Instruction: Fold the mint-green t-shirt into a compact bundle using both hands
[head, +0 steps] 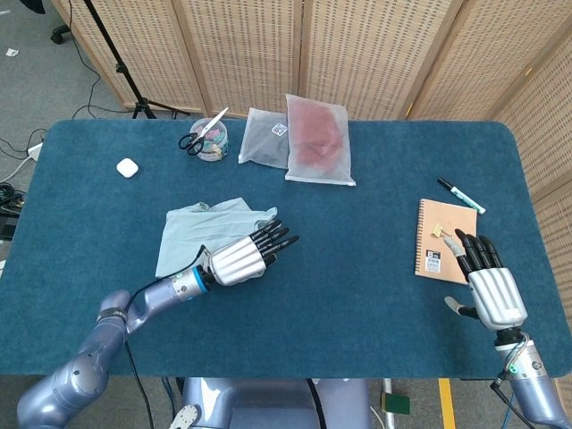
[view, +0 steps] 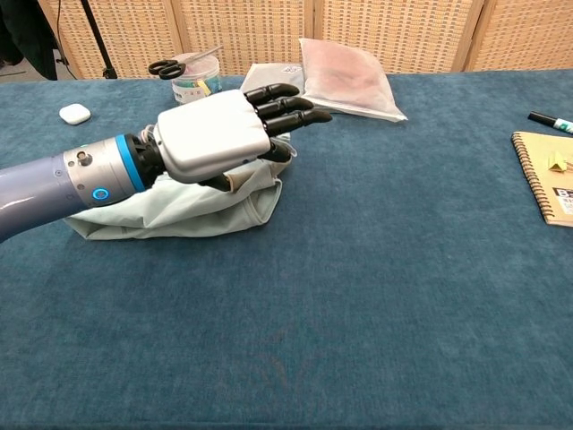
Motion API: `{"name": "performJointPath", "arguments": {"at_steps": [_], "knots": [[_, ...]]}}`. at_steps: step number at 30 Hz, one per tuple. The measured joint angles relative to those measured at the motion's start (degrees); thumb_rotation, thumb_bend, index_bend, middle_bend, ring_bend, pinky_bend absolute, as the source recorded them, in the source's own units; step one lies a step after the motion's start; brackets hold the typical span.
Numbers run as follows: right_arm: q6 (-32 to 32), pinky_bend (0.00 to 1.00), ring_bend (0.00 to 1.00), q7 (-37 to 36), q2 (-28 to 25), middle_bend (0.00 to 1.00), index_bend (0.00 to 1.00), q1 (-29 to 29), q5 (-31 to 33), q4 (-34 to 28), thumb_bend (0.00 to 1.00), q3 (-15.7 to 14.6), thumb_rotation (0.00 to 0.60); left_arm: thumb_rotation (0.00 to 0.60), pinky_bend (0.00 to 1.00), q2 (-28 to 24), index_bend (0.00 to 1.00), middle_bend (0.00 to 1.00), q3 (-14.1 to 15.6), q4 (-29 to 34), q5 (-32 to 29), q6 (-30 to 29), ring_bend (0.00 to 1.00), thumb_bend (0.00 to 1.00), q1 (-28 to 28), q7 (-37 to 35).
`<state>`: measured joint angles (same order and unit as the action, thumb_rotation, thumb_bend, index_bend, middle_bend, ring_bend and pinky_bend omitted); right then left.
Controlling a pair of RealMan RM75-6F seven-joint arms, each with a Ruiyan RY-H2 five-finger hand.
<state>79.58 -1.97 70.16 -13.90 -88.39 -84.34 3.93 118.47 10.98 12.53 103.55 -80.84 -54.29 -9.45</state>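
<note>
The mint-green t-shirt (head: 197, 231) (view: 179, 215) lies bunched into a rough folded pile on the blue table, left of centre. My left hand (head: 241, 257) (view: 219, 139) is over the shirt's right near edge. Its fingers point straight out to the right and its thumb is tucked under the palm. A fold of the cloth rises to the thumb and looks pinched there. My right hand (head: 490, 288) hovers near the table's front right corner, palm down, fingers spread and holding nothing. It does not show in the chest view.
A tan notebook (head: 442, 239) (view: 548, 179) and a marker (head: 460, 195) lie at the right. Two plastic bags (head: 317, 138) (view: 345, 76) and a cup with scissors (head: 210, 140) (view: 192, 81) stand at the back. A small white case (head: 127, 167) sits far left.
</note>
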Motion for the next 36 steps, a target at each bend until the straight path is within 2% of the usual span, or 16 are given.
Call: {"name": "performJointPath", "arguments": {"at_steps": [7, 9, 10, 13, 14, 15, 20, 22, 29, 36], "knots": [[-0.2, 0.00, 0.00, -0.2, -0.1, 0.00, 0.00, 0.0, 0.1, 0.0, 0.13, 0.0, 0.600, 0.600, 0.00, 2.1, 0.74, 0.00, 0.3, -0.6, 0.4, 0.0, 0.00, 0.44, -0.3, 1.5], [-0.2, 0.00, 0.00, -0.3, -0.1, 0.00, 0.00, -0.1, 0.0, 0.0, 0.13, 0.0, 0.600, 0.600, 0.00, 2.7, 0.69, 0.00, 0.2, -0.9, 0.3, 0.2, 0.00, 0.42, -0.3, 1.7], [-0.2, 0.00, 0.00, -0.3, -0.1, 0.00, 0.00, -0.1, 0.0, 0.0, 0.13, -0.1, 0.600, 0.600, 0.00, 3.0, 0.59, 0.00, 0.2, -1.1, 0.2, 0.4, 0.00, 0.40, -0.3, 1.9], [-0.3, 0.00, 0.00, -0.3, -0.2, 0.00, 0.00, 0.0, 0.0, -0.1, 0.13, -0.1, 0.600, 0.600, 0.00, 3.7, 0.15, 0.00, -0.1, -1.3, -0.2, 1.7, 0.00, 0.35, -0.1, 2.0], [-0.3, 0.00, 0.00, -0.4, -0.2, 0.00, 0.00, 0.0, 0.0, -0.1, 0.13, -0.1, 0.600, 0.600, 0.00, 4.2, 0.05, 0.00, -0.5, -1.4, -0.7, 2.5, 0.00, 0.33, 0.1, 2.0], [-0.3, 0.00, 0.00, -0.4, -0.2, 0.00, 0.00, 0.0, -0.1, -0.2, 0.13, -0.1, 0.600, 0.600, 0.00, 4.5, 0.01, 0.00, -0.8, -1.5, -1.1, 3.0, 0.00, 0.31, 0.3, 2.0], [-0.3, 0.00, 0.00, -0.2, -0.2, 0.00, 0.00, 0.0, -0.2, -0.2, 0.13, -0.3, 0.600, 0.600, 0.00, 6.2, 0.00, 0.00, -3.4, -1.7, -3.8, 3.6, 0.00, 0.18, 0.9, 0.6], [-0.3, 0.00, 0.00, -0.2, -0.2, 0.00, 0.00, 0.0, -0.2, -0.2, 0.13, -0.3, 0.600, 0.600, 0.00, 6.8, 0.00, 0.00, -4.3, -1.8, -4.7, 3.3, 0.00, 0.16, 1.0, -0.4], [-0.5, 0.00, 0.00, -0.2, -0.2, 0.00, 0.00, -0.1, -0.1, -0.2, 0.13, -0.3, 0.600, 0.600, 0.00, 8.0, 0.00, 0.00, -7.3, -2.2, -7.8, 2.1, 0.00, 0.15, 1.6, -3.6], [-0.6, 0.00, 0.00, 0.0, -0.2, 0.00, 0.00, -0.1, -0.3, -0.3, 0.13, -0.5, 0.600, 0.600, 0.00, 6.1, 0.00, 0.00, -10.5, -1.1, -10.6, -1.4, 0.00, 0.15, 1.9, -7.5]]}}
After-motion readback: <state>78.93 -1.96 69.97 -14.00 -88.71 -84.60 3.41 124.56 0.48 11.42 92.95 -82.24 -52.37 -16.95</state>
